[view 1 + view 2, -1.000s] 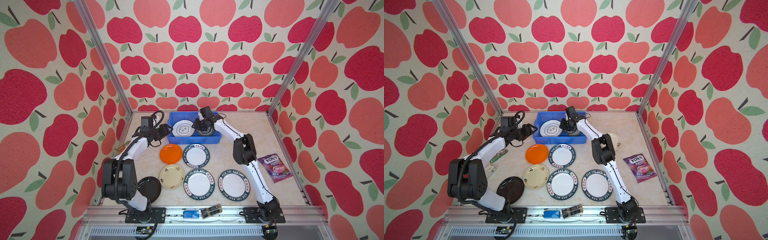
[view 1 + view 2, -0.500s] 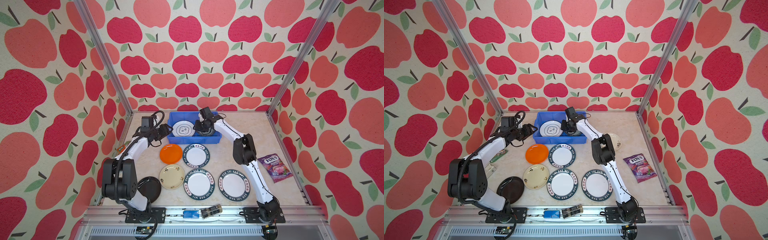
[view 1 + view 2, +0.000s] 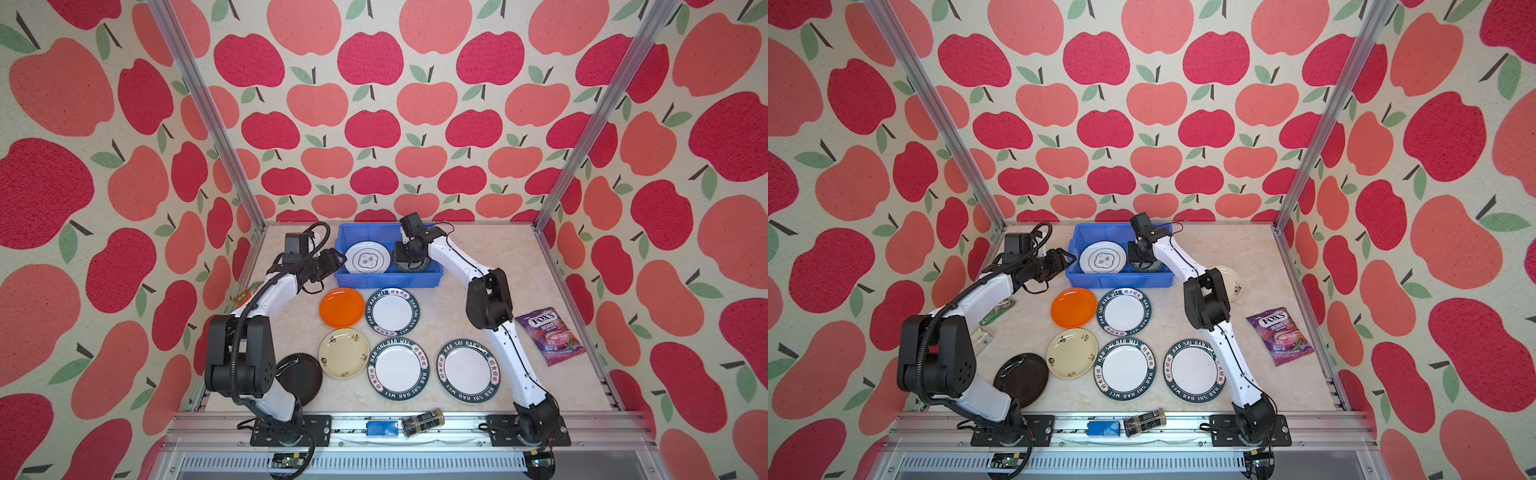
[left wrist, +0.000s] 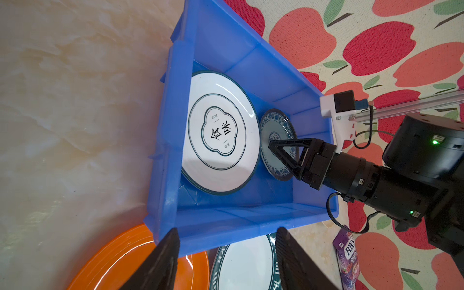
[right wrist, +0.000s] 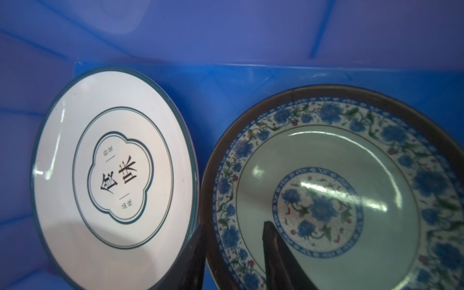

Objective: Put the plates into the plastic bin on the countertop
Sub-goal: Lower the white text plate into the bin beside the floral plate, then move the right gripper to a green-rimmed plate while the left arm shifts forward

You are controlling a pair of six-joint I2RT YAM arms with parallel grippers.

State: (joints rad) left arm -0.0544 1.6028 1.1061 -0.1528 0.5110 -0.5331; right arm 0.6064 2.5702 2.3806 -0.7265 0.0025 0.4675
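Note:
The blue plastic bin stands at the back of the countertop. In it lie a white flower-outlined plate and a teal patterned plate, side by side. My right gripper reaches into the bin, open, its jaws straddling the teal plate's rim with slack. My left gripper hangs open beside the bin's left end, holding nothing. On the countertop lie an orange plate, three lettered plates, a cream plate and a black plate.
In a top view, a second cream plate shows behind the right arm. A purple snack packet lies at the right and a green packet at the left wall. A small blue box and a jar rest on the front rail.
My left arm stays where it was; my right gripper has shifted slightly to the right in the bin. The right jaws have eased slightly apart round the teal plate's rim.

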